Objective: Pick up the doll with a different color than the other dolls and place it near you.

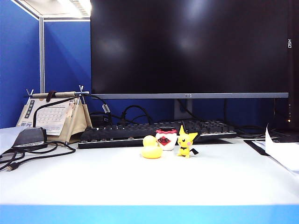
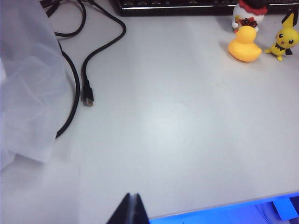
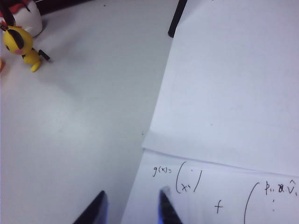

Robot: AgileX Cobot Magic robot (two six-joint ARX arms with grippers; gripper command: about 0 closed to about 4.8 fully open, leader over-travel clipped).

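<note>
White doll stands upright by the keyboard, between the duck and pointed-ear figure. It's well ahead of both your grippers: left gripper closed, empty; right gripper parted, empty, seemingly nearer.

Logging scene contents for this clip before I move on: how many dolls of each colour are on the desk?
Yellow dolls: 2, the rubber duck and the pointed-ear figure.
White dolls: 1, the egg-shaped figure with red and black markings, standing between and just behind the two yellow ones.
Total: 3 dolls, none held.
</note>
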